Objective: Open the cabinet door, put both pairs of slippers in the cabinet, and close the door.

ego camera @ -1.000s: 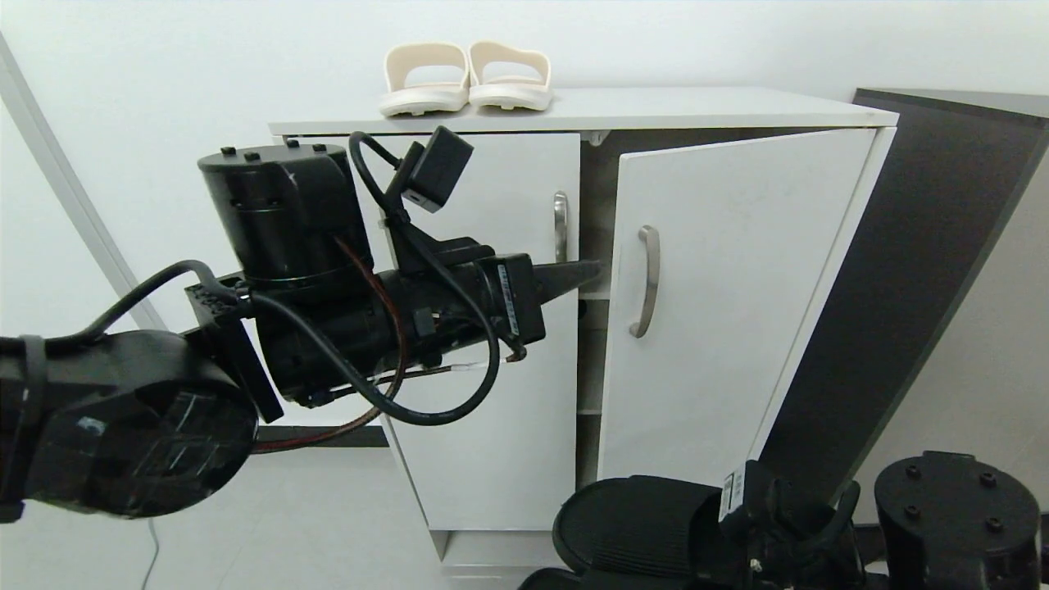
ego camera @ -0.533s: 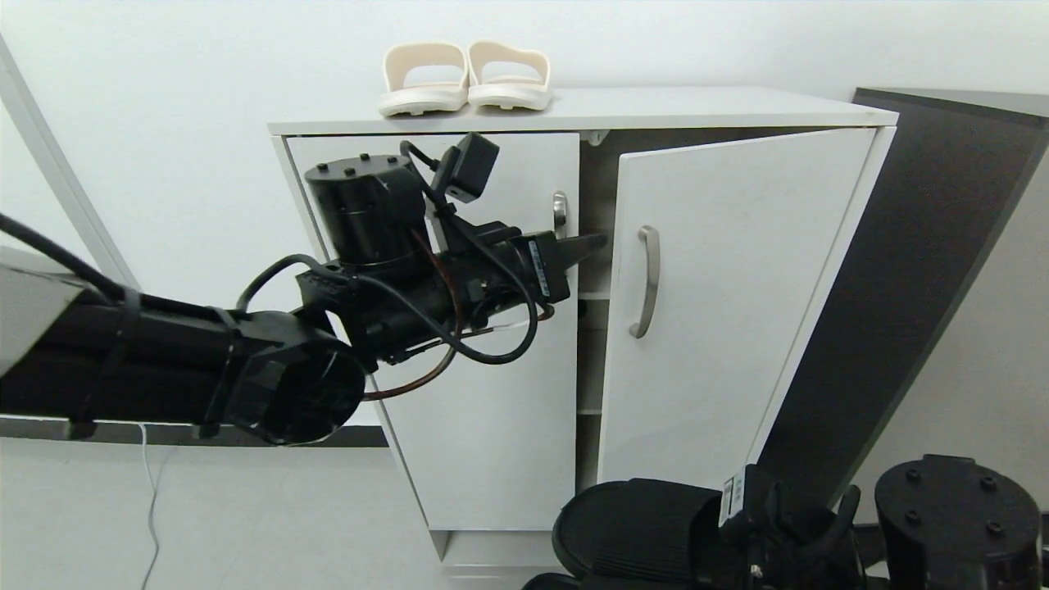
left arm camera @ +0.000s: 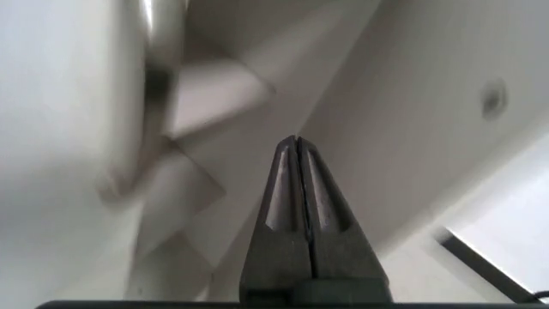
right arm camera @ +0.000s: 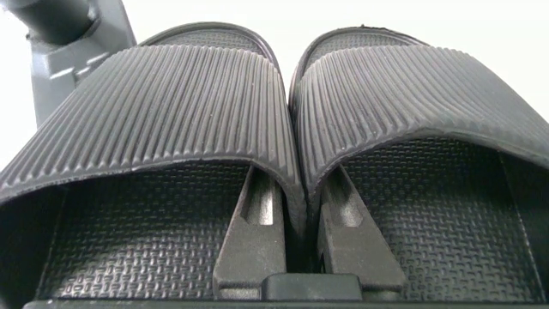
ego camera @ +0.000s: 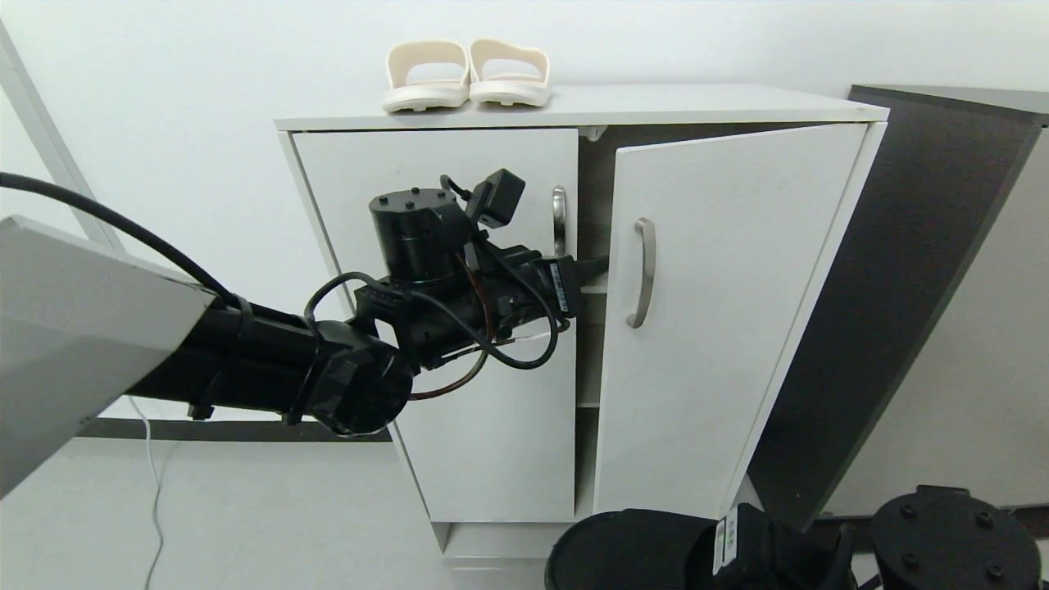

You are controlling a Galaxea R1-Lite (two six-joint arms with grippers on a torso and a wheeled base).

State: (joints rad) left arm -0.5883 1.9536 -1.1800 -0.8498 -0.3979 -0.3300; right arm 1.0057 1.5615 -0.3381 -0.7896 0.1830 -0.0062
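Beside the ajar cabinet door (ego camera: 721, 344), left gripper (ego camera: 597, 265) pinched shut, empty, right gripper (right arm camera: 296, 184) clamped on black slippers (right arm camera: 171, 103), cream slippers (ego camera: 467, 74) above left gripper

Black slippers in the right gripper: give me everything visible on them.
The black slippers are a matched pair held side by side. They look rubbery, each with a wide ribbed strap arching over a footbed of fine raised texture. The right gripper holds them with one of its fingers under each strap, pinching the two adjoining inner strap walls together. In the head view the pair sits low, in front of the foot of the ajar right cabinet door.
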